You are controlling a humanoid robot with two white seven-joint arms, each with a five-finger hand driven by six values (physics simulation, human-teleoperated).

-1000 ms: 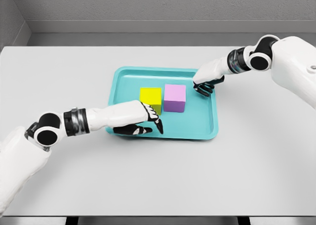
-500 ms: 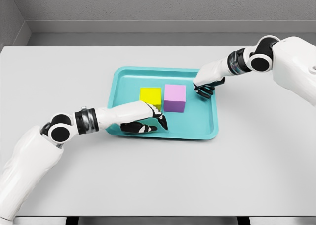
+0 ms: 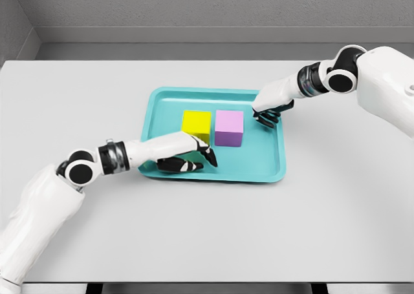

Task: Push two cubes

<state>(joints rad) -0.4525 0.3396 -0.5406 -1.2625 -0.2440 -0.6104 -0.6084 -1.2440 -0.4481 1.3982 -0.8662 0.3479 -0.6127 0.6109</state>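
Head view, and straight onto the teal tray (image 3: 275,168) at mid-table: yellow cube (image 3: 196,124) and purple cube (image 3: 229,126) side by side inside it, near the middle, apparently touching or as good as, yellow to the left. Left hand (image 3: 189,157) low over the tray's near-left part, palm down, sitting right at the yellow cube's near face, most likely lined up so a forward shove sends that block toward the far rim. Dark fingers (image 3: 210,157) loosely extended, half spread, gripping nothing; whether a tip actually touches the cube, hard to call from up here. Right hand (image 3: 270,108) parked at the tray's far-right corner, a gap away from the purple cube, looking placed to come in from that side. Fingers (image 3: 265,118) there curled down toward the tray floor, narrow, closed around nothing. No grasping posture anywhere, which fits a push rather than a pick. Both cubes sitting flat and square inside the tray, neither up against a wall.
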